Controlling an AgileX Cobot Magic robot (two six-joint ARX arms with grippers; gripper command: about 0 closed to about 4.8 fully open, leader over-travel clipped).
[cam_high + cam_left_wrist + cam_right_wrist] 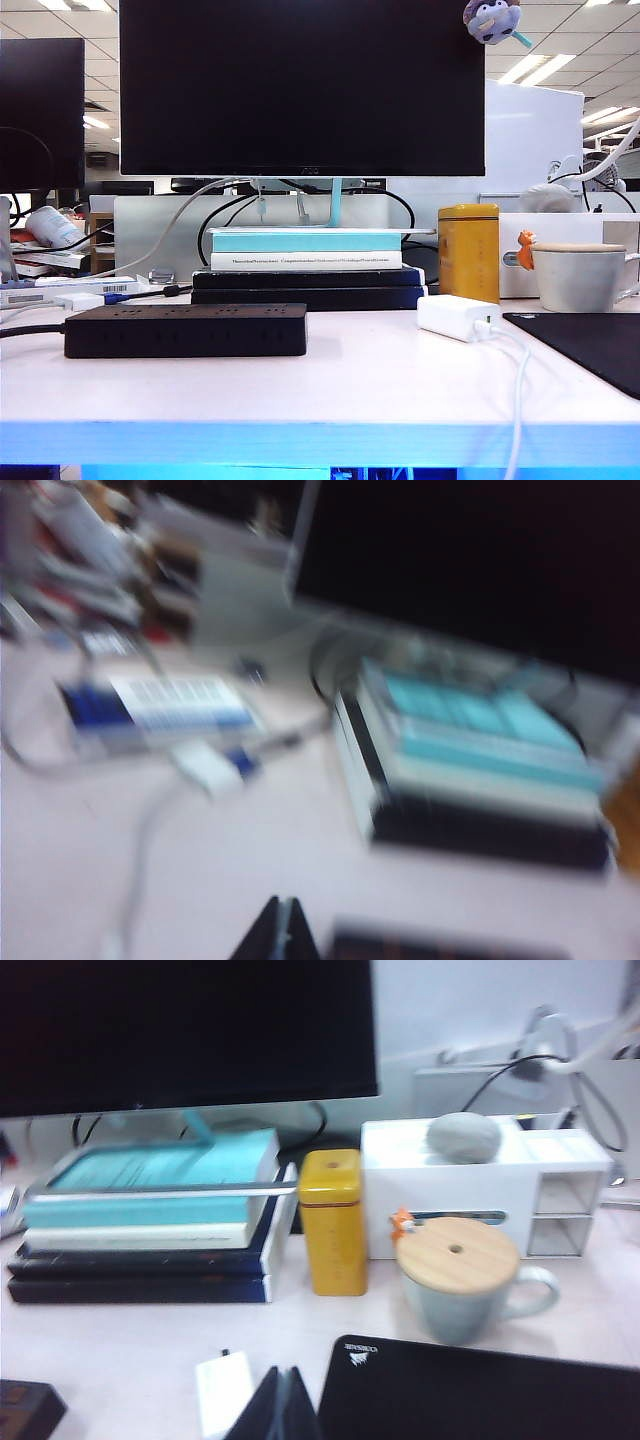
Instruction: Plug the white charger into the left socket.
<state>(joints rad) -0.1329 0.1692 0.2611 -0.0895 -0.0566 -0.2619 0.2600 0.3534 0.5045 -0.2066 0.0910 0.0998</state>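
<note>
Exterior view: a white desk (330,385) seen from its front edge. The white charger (457,317) lies flat on the desk right of centre, just beside the far left corner of a black mouse mat (590,350), with its thin white cable (518,400) running off the front edge. A black power strip (186,330) lies on the left part of the desk, well apart from the charger, its sockets facing up. Behind them, a stack of books (308,268) carries a monitor (300,85). To the right of the books stand a yellow tin (468,252) and a mug (580,275) with a wooden lid. Neither arm appears in this view.

Left wrist view (blurred): the left gripper (280,935) hangs above the desk with its dark fingers pressed together and nothing between them; the edge of the power strip (440,948) lies just beside it.

Right wrist view: the right gripper (278,1405) is likewise fully closed and empty. It hangs above the desk between the charger (224,1392) and the mouse mat (480,1390), not touching the charger. The tin (332,1220) and mug (458,1278) stand beyond.
</note>
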